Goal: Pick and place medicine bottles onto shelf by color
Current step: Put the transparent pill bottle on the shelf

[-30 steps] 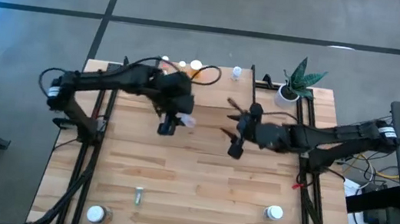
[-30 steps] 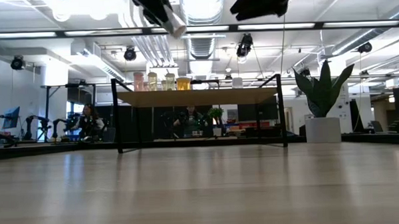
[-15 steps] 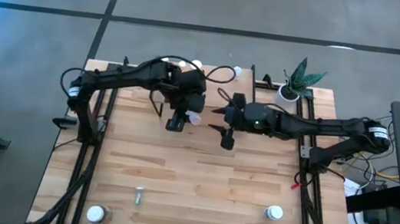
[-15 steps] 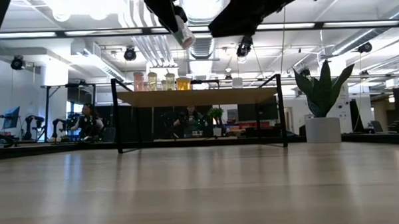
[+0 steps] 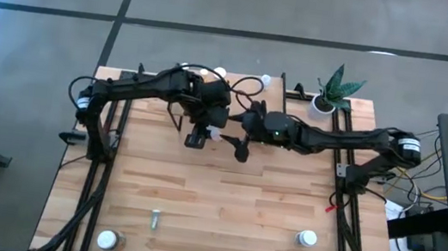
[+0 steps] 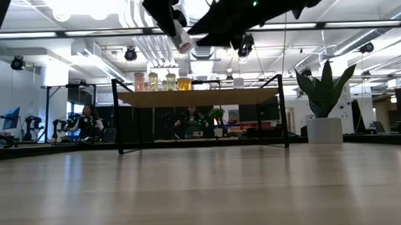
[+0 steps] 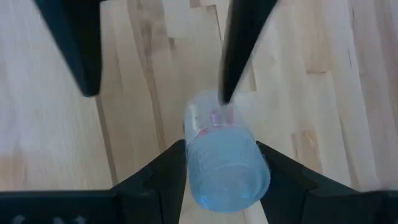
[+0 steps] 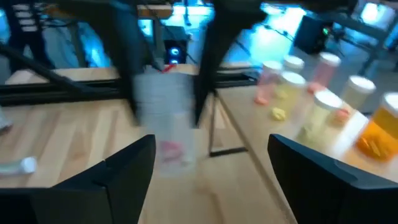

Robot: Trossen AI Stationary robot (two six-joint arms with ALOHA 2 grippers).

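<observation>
My left gripper [image 5: 197,137] is high above the table's far middle, shut on a clear medicine bottle [image 7: 226,160], which also shows tilted in the low view [image 6: 182,38]. My right gripper [image 5: 242,150] is open just to the right of it. Its fingers [image 7: 245,43] stand on either side of the bottle's free end. Whether one of them touches the bottle, I cannot tell. The shelf [image 6: 200,97] stands at the far edge. Pink, yellow and orange bottles [image 8: 314,84] stand on it. My left gripper pinches the clear bottle's white cap between its two fingers [image 7: 163,175]. The bottle lies along the fingers and sticks out past their tips. It is lifted clear of the table and tilted, with its clear end [image 6: 185,44] lowest.
Near the table's near edge are a small vial lying on its side [image 5: 156,218], a white-capped bottle [image 5: 108,239] and another [image 5: 306,238]. A potted plant [image 5: 330,94] stands at the far right corner. Black frame rails run along both table sides.
My right gripper has swung toward the table's left, closing on the bottle in my left gripper until its open fingers flank the free end. My left gripper first carried the bottle slightly right and toward the far edge, then held still.
</observation>
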